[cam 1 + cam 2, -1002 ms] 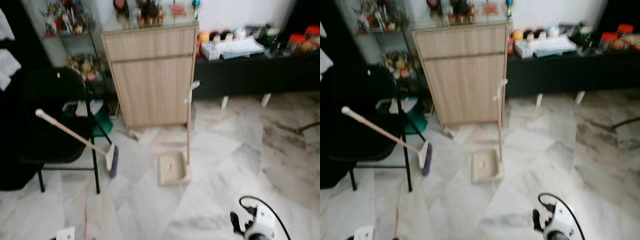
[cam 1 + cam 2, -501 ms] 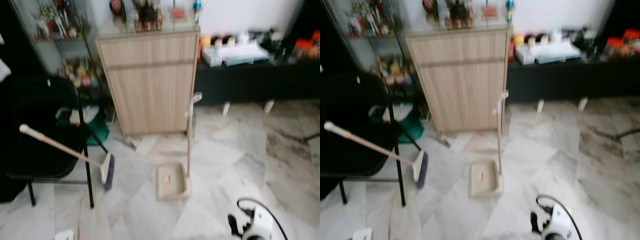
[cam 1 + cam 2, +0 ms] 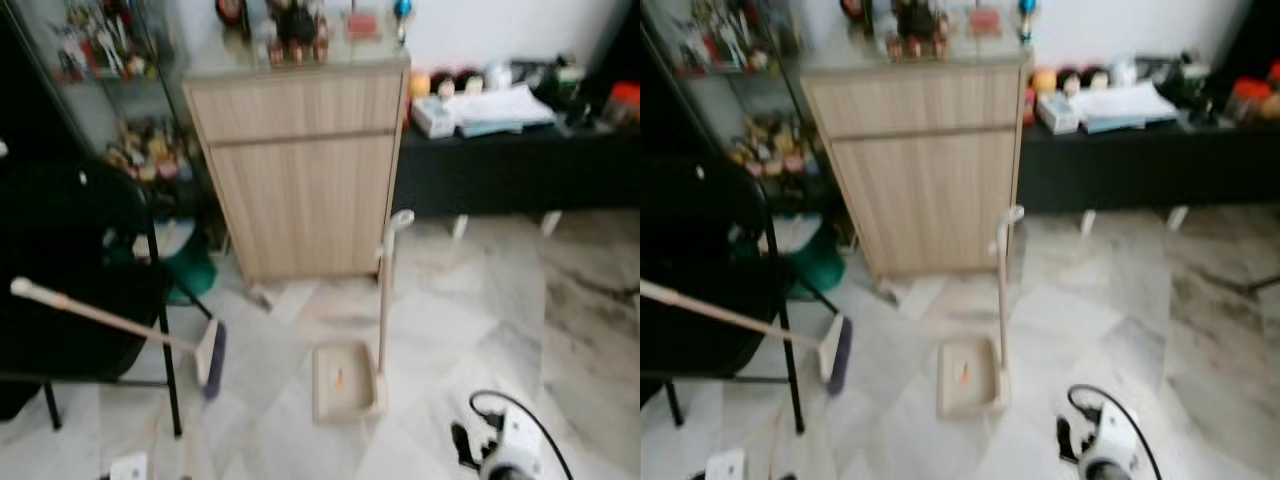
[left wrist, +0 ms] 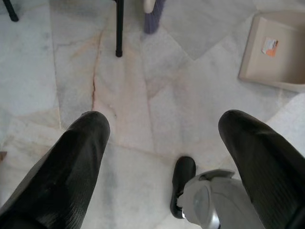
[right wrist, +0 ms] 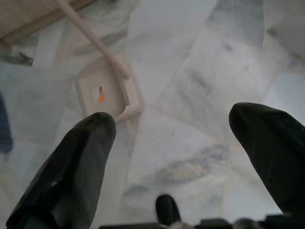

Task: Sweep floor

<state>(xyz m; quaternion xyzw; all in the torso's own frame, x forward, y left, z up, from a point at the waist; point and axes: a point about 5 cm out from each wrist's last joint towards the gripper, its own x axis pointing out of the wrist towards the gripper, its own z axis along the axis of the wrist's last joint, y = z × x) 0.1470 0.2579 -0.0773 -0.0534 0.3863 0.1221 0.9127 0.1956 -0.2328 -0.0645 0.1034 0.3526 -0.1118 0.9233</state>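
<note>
Two pincers (image 4: 162,138) (image 5: 174,138) gape over marble floor (image 3: 450,330), cabinet (image 3: 300,170) beyond.

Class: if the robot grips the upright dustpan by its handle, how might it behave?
The dustpan looks like thin plastic, so probably light. Its long upright handle stands on a small tray, so a push high up may tip it. The marble floor looks smooth; it may slide.

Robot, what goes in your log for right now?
broom: leaning on chair | dustpan: on floor, upright handle | left gripper: open, empty | right gripper: open, empty
</note>
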